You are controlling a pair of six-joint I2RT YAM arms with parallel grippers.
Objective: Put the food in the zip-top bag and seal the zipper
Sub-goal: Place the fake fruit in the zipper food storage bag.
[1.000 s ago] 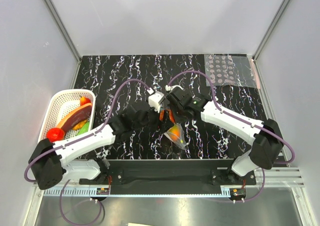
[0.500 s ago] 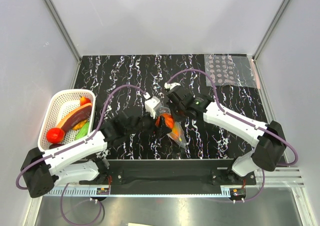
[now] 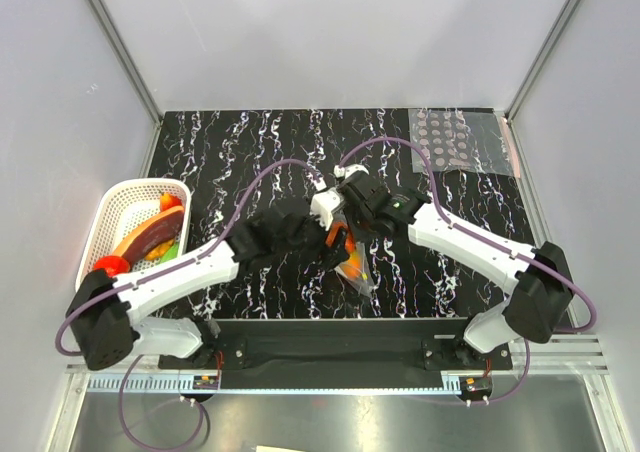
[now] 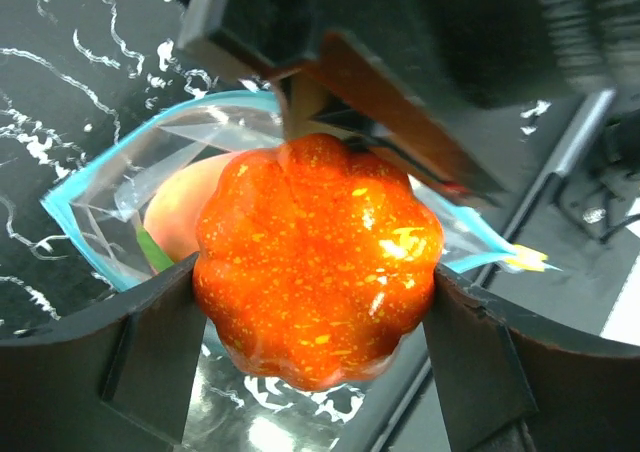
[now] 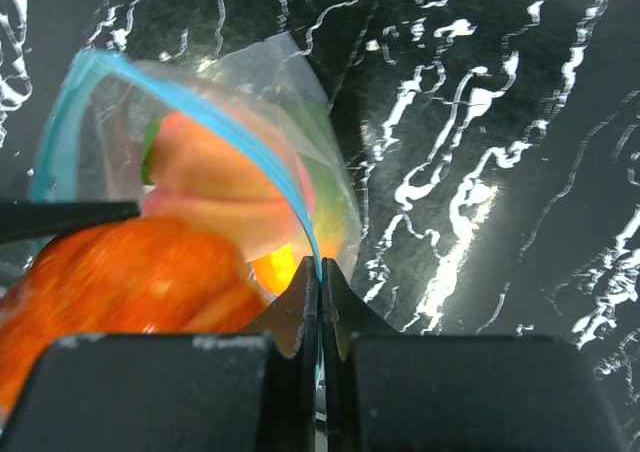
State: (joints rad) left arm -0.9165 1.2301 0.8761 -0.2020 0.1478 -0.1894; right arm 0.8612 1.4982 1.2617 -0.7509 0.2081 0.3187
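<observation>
My left gripper (image 4: 315, 317) is shut on the orange lobed toy fruit (image 4: 318, 257) and holds it at the open mouth of the zip-top bag (image 4: 140, 197). The peach-pink fruit (image 4: 178, 212) lies inside the bag, with a bit of green beside it. My right gripper (image 5: 319, 282) is shut on the bag's light blue zipper strip (image 5: 255, 152), holding that edge up. In the right wrist view the peach-pink fruit (image 5: 215, 192) shows inside the bag (image 5: 330, 187) and the orange fruit (image 5: 130, 282) at the mouth. In the top view both grippers meet at the bag (image 3: 352, 265) at mid table.
A white basket (image 3: 112, 207) at the left holds a red tomato (image 3: 107, 265) and other toy food. A clear sheet with grey dots (image 3: 462, 142) lies at the back right. The black marbled tabletop (image 3: 230, 152) ends at the near rail.
My left gripper has kept the orange fruit at the bag's mouth. My right gripper has kept its hold on the zipper edge and barely moved.
</observation>
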